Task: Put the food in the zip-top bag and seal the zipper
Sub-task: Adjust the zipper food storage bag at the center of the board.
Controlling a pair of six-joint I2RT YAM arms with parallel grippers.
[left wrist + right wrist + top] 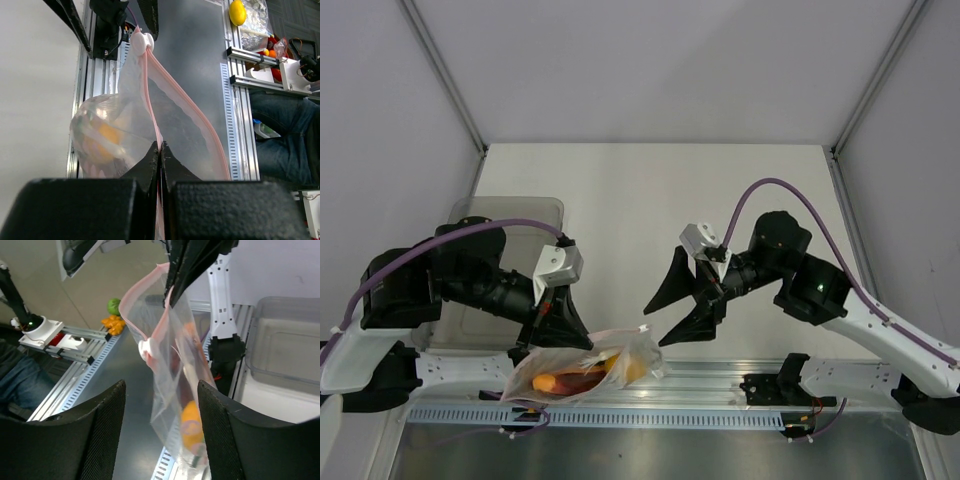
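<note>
The zip-top bag [582,368] hangs over the table's near edge, and my left gripper [558,318] is shut on its mouth. In the left wrist view the left gripper [161,146] pinches one side of the pink zipper [146,95]. The other side bows away, so the mouth gapes. A white slider [141,42] sits at the far end. The food [192,426], yellow and orange pieces, lies in the bag's bottom [107,136]. My right gripper [657,323] is open beside the bag's right corner. Seen from its wrist, the right gripper [161,385] frames the hanging bag [172,365]; contact cannot be told.
A translucent grey bin [510,215] stands behind the left arm [285,340]. A slotted aluminium rail [720,376] runs along the near edge. Beyond the edge are a yellow fruit [237,12], green and orange toy pieces [114,315] and a person's legs [285,130].
</note>
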